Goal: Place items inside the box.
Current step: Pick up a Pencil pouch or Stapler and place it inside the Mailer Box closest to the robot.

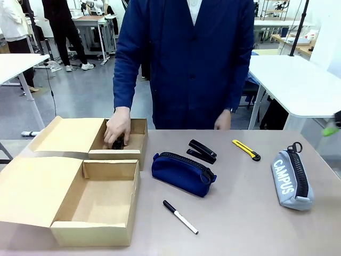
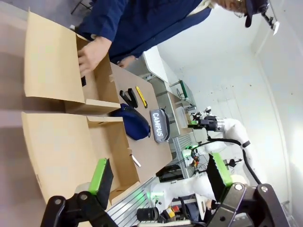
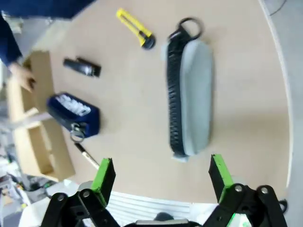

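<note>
- Five items are lying loose on the tan table (image 1: 240, 213). The grey zip-up fabric pencil case (image 3: 196, 94) is sitting straight ahead of the right tool (image 3: 162, 165), closest to that arm.
- Its long axis is running crosswise to the line between the green pads, so the jaws are lining up across the narrow width.
- Right tool is gaping wide and holding nothing.
- Left tool (image 2: 158, 163) is also hanging open and empty, facing the open cardboard box (image 1: 90, 234).

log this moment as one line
hand: in far box | left gripper: open | right gripper: open, facing grey case | table: navy case, stapler, knife, marker
</note>
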You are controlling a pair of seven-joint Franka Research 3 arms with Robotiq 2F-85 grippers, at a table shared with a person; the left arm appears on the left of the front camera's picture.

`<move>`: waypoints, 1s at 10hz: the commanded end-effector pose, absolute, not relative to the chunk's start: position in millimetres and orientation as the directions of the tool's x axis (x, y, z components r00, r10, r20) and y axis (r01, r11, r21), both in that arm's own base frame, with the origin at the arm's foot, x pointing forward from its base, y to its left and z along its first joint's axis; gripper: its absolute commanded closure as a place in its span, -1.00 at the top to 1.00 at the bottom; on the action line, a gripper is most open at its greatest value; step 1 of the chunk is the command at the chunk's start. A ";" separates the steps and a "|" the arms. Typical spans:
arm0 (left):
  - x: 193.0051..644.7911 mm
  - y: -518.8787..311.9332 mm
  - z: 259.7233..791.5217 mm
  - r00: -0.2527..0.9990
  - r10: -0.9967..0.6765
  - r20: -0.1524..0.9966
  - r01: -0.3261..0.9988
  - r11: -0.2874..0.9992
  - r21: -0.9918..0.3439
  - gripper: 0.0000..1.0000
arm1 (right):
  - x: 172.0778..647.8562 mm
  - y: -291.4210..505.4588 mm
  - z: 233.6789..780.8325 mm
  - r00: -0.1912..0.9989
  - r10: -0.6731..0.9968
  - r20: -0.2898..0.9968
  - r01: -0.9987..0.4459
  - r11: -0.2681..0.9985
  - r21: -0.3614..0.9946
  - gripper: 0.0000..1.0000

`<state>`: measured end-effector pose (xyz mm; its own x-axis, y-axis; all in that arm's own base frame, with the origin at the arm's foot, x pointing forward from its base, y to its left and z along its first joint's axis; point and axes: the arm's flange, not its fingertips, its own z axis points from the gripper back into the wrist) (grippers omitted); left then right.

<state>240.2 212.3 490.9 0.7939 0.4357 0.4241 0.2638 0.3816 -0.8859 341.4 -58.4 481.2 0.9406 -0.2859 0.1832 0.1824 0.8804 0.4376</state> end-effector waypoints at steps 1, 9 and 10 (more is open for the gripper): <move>240.3 212.3 493.7 0.781 0.438 0.446 0.293 0.374 -0.880 1.00 | 354.5 -25.3 440.4 0.955 -0.259 0.145 0.204 0.926 0.317 1.00; 240.3 212.3 493.7 0.781 0.438 0.446 0.293 0.374 -0.880 1.00 | 407.9 6.6 336.0 0.975 -0.220 -0.002 0.217 0.962 0.164 1.00; 240.3 212.3 493.7 0.781 0.438 0.446 0.293 0.374 -0.880 1.00 | 409.5 5.9 329.4 0.974 -0.225 0.012 0.220 0.961 0.165 1.00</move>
<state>240.1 212.4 491.2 0.7936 0.4358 0.4245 0.2640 0.3820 -0.8857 403.1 3.3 331.2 0.9781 -0.2070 -0.0223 0.2077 0.9627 0.1736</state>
